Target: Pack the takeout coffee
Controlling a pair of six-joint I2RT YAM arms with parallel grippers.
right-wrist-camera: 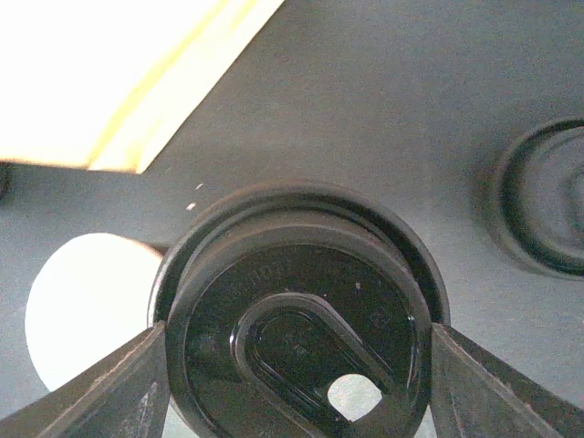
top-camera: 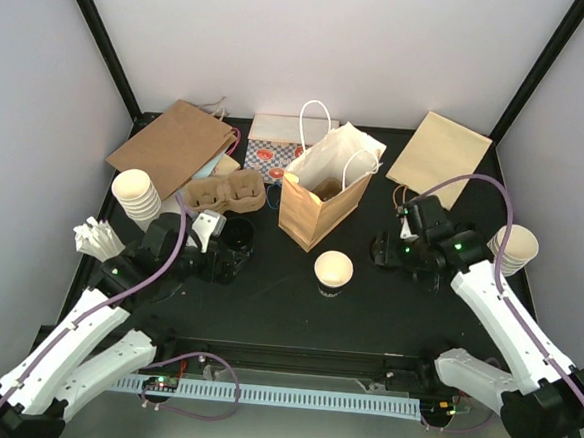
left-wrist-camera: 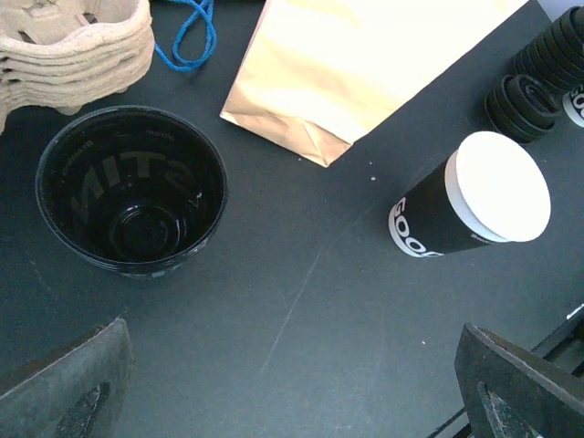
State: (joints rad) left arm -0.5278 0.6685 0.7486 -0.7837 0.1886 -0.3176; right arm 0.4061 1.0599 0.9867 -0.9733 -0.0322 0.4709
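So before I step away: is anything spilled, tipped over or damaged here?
Nothing stands out. The black cup and the white-topped cup stand upright, the paper bag stands open, and the table shows no spill.

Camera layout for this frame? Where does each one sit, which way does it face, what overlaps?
Top external: above and behind the robot, looking down over the table; left gripper and right gripper both show.
Left wrist: on that wrist, facing down at the black cup and white-topped cup; its open fingers fill the bottom corners.
Right wrist: on that wrist, facing down, close on a black lid clamped between its fingers.
Shared: white-topped cup and paper bag show in all three.
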